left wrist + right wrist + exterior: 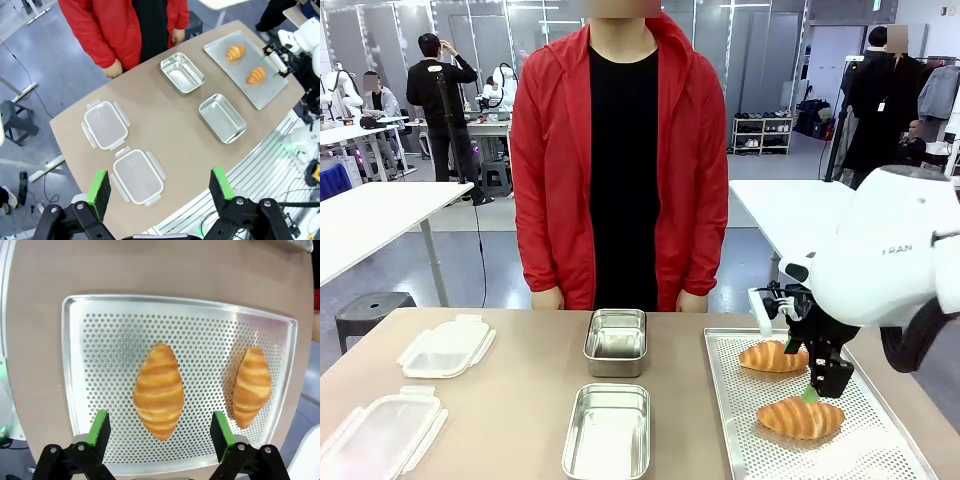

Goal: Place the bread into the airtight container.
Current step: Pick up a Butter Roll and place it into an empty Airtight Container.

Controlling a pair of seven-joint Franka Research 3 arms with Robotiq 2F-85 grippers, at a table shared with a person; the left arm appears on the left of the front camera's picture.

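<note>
**Right gripper open over the near croissant, nothing held**

My right gripper (817, 392) hangs over the perforated tray (740, 440) at the right side of the table (520, 400). Its fingers are spread wide and grasp nothing. Through the right wrist camera the near croissant (159, 390) lies lengthwise between the two green pads (100, 422), with space on both sides. From the front, one pad tip sits just at the top of that croissant (800, 417); I cannot tell whether it touches. The far croissant (772, 357) lies beside it on the same tray, apart from it.

The two metal containers stand open in the middle of the table, the far container (616, 340) in front of the person (620, 150) and the near container (608, 430) closer to me. Both are bare inside. The far lid (445, 347) and the near lid (380, 432) lie at the left.

My left gripper (160, 182) is high above the table, fingers wide apart and holding nothing.
</note>
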